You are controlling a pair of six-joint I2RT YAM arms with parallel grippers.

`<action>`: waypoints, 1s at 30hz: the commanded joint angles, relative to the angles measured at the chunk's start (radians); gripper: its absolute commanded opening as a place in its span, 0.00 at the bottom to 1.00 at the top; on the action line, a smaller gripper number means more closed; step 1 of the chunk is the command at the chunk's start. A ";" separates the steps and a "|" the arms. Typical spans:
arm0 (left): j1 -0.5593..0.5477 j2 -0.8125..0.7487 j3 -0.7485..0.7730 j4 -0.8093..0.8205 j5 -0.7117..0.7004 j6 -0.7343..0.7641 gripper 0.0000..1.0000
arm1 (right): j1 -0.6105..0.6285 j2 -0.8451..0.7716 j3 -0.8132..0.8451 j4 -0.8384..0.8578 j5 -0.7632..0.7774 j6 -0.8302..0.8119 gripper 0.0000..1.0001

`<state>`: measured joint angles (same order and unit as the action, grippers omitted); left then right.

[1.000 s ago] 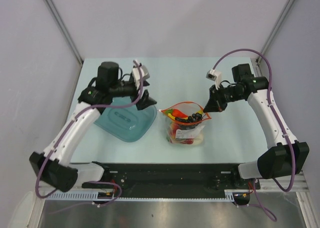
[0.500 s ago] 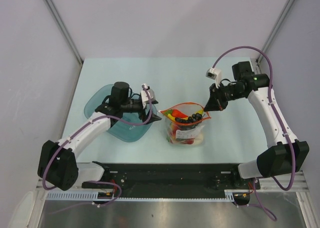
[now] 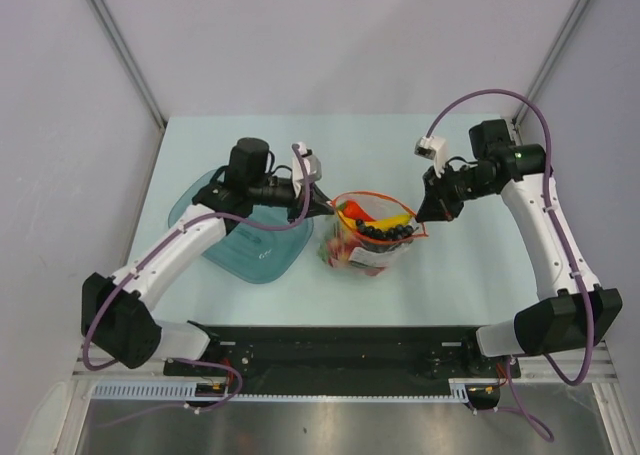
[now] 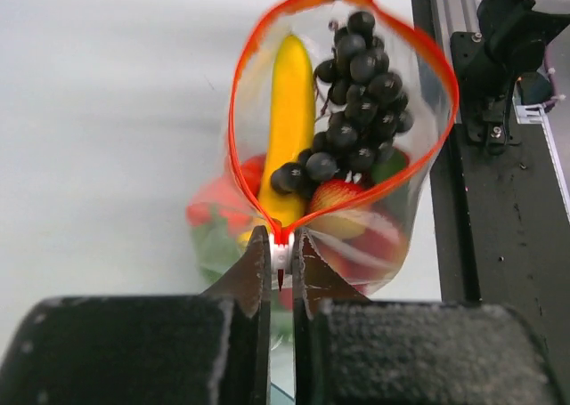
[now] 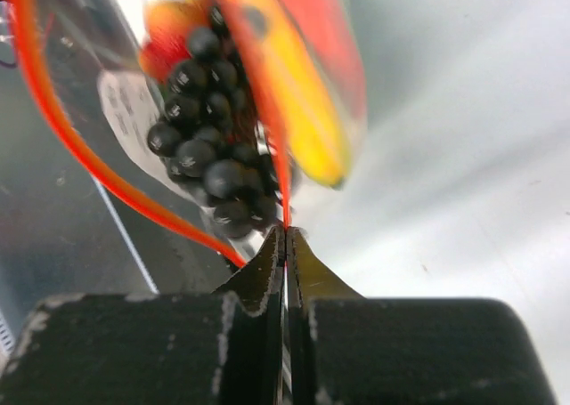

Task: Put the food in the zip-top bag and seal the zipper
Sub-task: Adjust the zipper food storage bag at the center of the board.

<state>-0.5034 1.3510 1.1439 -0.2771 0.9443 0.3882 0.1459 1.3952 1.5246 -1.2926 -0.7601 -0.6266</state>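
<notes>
The zip-top bag [image 3: 362, 251] stands on the table's middle with its mouth spread into a wide loop. Inside it lies the food: a yellow banana [image 4: 289, 111], a dark grape bunch [image 4: 356, 93] and red pieces lower down. My left gripper [image 3: 322, 207] [image 4: 281, 254] is shut on the white slider at the left end of the zipper [image 4: 233, 120]. My right gripper [image 3: 428, 215] [image 5: 286, 231] is shut on the right end of the zipper [image 5: 151, 205], beside the grapes [image 5: 205, 147].
A translucent teal bowl [image 3: 252, 252] lies left of the bag, partly under my left arm. A black rail [image 3: 330, 340] runs along the near table edge. Grey walls with metal posts close in the sides and back.
My left arm swung right from over the bowl to the bag's left mouth end and shut on the slider. The bag's mouth still stands up and is about as wide as before. My right gripper kept its hold.
</notes>
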 commanded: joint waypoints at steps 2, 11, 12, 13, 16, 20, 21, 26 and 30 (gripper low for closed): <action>-0.033 0.008 0.039 -0.215 -0.056 0.040 0.00 | 0.003 -0.004 -0.034 0.056 0.045 -0.007 0.00; 0.023 -0.072 -0.131 0.017 -0.016 -0.016 0.54 | 0.009 0.044 -0.021 0.115 0.051 -0.005 0.00; 0.026 -0.084 -0.148 0.041 -0.007 -0.008 0.59 | 0.009 0.047 -0.021 0.118 0.051 -0.004 0.00; 0.028 -0.087 -0.167 0.062 -0.010 0.004 0.65 | 0.011 0.047 -0.021 0.122 0.051 -0.005 0.00; 0.029 -0.079 -0.214 0.136 0.004 0.035 0.66 | 0.009 0.057 -0.026 0.124 0.064 -0.010 0.00; 0.029 -0.050 -0.223 0.225 0.027 0.019 0.64 | 0.006 0.064 -0.027 0.121 0.070 -0.007 0.00; 0.028 -0.044 -0.225 0.246 0.034 0.008 0.63 | 0.007 0.067 -0.027 0.124 0.068 -0.007 0.00; 0.022 -0.013 -0.208 0.320 0.054 -0.044 0.35 | 0.007 0.067 -0.027 0.131 0.073 0.002 0.00; 0.020 -0.026 -0.191 0.253 0.070 -0.008 0.01 | -0.003 0.061 -0.029 0.141 0.071 0.005 0.00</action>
<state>-0.4801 1.3392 0.9237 -0.0326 0.9535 0.3618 0.1528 1.4628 1.4921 -1.1828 -0.6945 -0.6277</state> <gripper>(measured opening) 0.082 0.009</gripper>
